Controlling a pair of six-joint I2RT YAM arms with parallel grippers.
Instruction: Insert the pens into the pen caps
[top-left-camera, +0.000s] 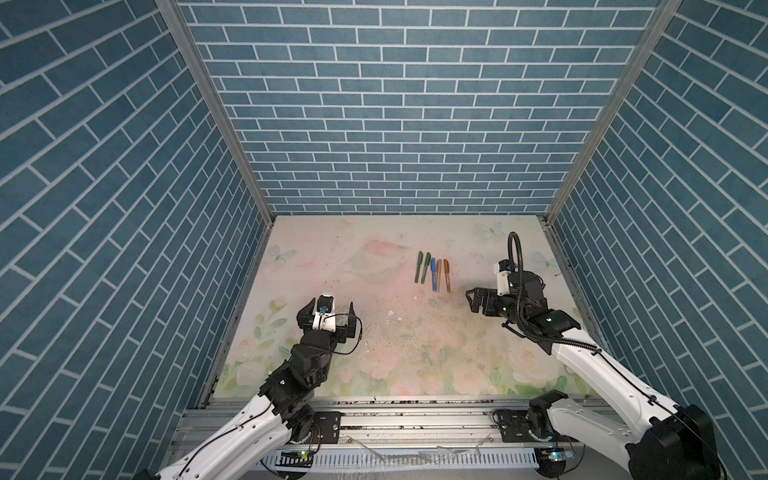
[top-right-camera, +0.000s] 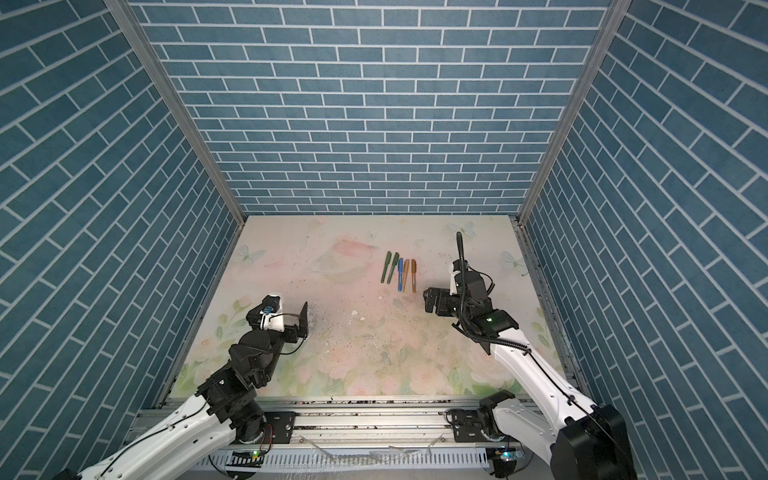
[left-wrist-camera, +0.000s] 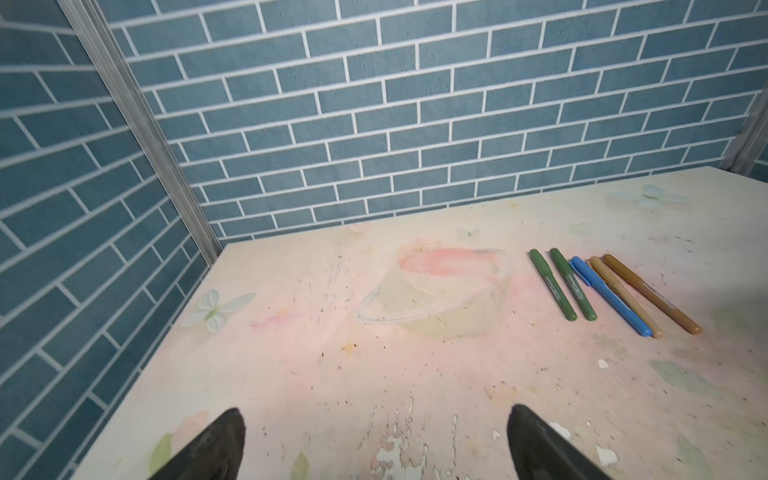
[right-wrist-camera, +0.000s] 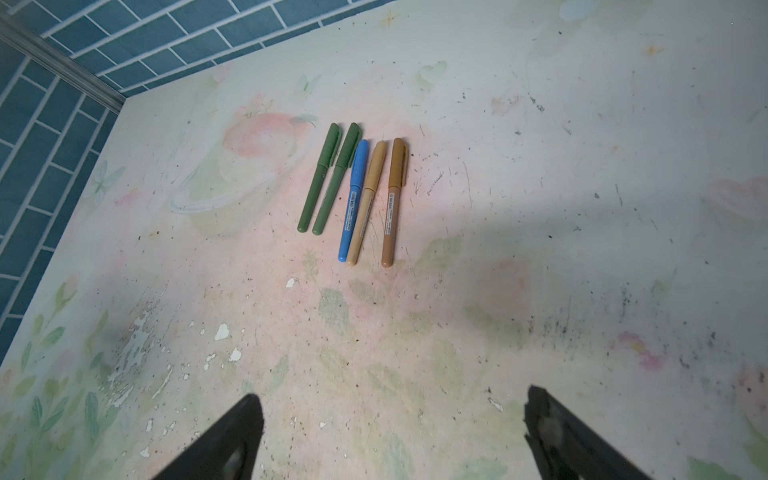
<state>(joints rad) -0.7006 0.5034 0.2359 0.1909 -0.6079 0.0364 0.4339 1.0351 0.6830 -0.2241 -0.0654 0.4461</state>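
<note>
Left gripper: my left gripper (top-left-camera: 330, 311) hangs over the worktop (top-left-camera: 374, 332) at about 9 o'clock from its middle. The jaws are spread wide with nothing between them, and the left wrist view shows only bare surface there.
Pens: all five pens (top-left-camera: 432, 272) lie flat in one row, at about 1 o'clock from the worktop's middle and 2 o'clock from my left gripper.
Left green pen (right-wrist-camera: 316, 183): capped, with the cap end toward 12 o'clock.
Second green pen (right-wrist-camera: 334, 183): capped, lying just beside the first.
Blue pen (right-wrist-camera: 353, 203): capped, its cap end close against the second green one.
Tan pen (right-wrist-camera: 366, 203): capped, touching the blue pen at the 6 o'clock end.
Brown pen (right-wrist-camera: 392, 203): capped, lying slightly apart from the tan one.
Pen caps (right-wrist-camera: 331, 143): each sits on a pen of its own colour. I see no loose cap anywhere on the worktop.
Right gripper: my right gripper (top-left-camera: 471, 301) is at about 3 o'clock from the middle, released and empty. The row lies at its 10 o'clock, well clear of the fingertips.
Done: by my reading, all five insertions.
Left: nothing that I can see. I cannot tell from here whether every cap is pressed fully home.
</note>
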